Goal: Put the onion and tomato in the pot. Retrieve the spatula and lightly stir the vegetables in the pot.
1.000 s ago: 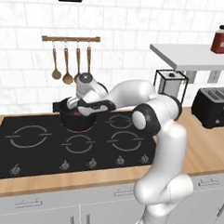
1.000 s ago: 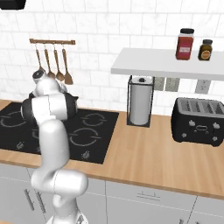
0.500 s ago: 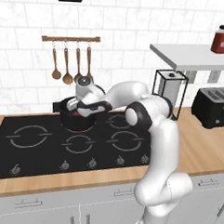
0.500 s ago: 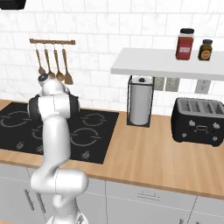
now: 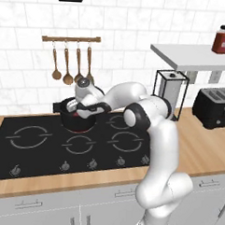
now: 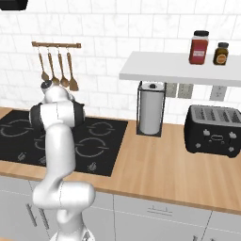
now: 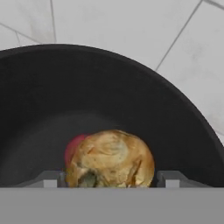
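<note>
Reaching across the hob, the arm holds its gripper (image 5: pixel 78 108) low over the pot (image 5: pixel 77 120), which sits on a back burner of the black cooktop (image 5: pixel 47 148), just below the wooden spoons and turner (image 5: pixel 72 65) hanging on the wall rail. In the left base view a sliver of red shows inside the pot's rim beside the hand, probably the tomato. Whether the fingers are spread is hard to judge from this side, since the hand hides them.

From the right base view the arm's own elbow stands in front of the pot, so it adds little; the paper-towel holder (image 6: pixel 151 109) and toaster (image 6: pixel 214 130) stand on the counter well away from the pot.

In the hand view the camera looks straight into the pot's dark inside (image 7: pixel 109 100). The onion (image 7: pixel 110 161) lies in the pot between the two finger tips (image 7: pixel 48 179), which flank it on either side; whether they press it or have let go I cannot tell. The tomato (image 7: pixel 74 146) peeks out behind the onion, touching it. With both vegetables inside the pot, the first half of the task looks about done, and the spatula would be next.
</note>
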Robot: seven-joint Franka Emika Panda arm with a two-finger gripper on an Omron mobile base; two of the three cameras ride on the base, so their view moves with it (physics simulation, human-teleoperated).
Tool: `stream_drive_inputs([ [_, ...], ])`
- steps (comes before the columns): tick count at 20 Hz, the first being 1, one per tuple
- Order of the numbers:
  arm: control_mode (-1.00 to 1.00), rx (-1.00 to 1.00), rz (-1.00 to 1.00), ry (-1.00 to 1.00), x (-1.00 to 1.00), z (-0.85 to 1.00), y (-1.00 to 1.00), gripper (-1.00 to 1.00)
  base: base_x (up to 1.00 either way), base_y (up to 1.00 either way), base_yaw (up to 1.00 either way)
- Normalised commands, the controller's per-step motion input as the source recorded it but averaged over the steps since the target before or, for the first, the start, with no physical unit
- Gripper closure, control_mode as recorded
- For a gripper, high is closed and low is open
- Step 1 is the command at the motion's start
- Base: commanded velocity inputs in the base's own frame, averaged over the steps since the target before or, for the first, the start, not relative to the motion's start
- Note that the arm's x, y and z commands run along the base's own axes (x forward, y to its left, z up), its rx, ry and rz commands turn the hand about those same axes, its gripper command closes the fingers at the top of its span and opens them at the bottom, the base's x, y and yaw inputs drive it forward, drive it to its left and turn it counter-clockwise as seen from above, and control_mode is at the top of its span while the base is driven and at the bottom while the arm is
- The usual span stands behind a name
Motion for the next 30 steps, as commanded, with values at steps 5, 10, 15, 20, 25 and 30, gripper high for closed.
stream_drive_inputs([
  [5,-1.0,0.02,0.0,0.0,0.0,0.16,0.0,-1.0,0.0,0.0,0.0],
  [10,-1.0,0.06,0.0,-0.05,-0.28,0.69,0.0,-1.0,0.0,0.0,0.0],
  [15,-1.0,0.08,0.0,-0.05,-0.68,0.84,-0.01,-1.0,0.0,0.0,0.0],
  [20,-1.0,0.14,-0.01,0.0,-1.0,0.39,-0.18,-1.0,0.0,0.0,0.0],
  [25,-1.0,0.16,-0.06,0.0,-1.0,0.14,-0.47,-1.0,0.0,0.0,0.0],
  [30,-1.0,0.08,-0.03,0.0,-1.0,0.11,-0.73,-1.0,0.0,0.0,0.0],
])
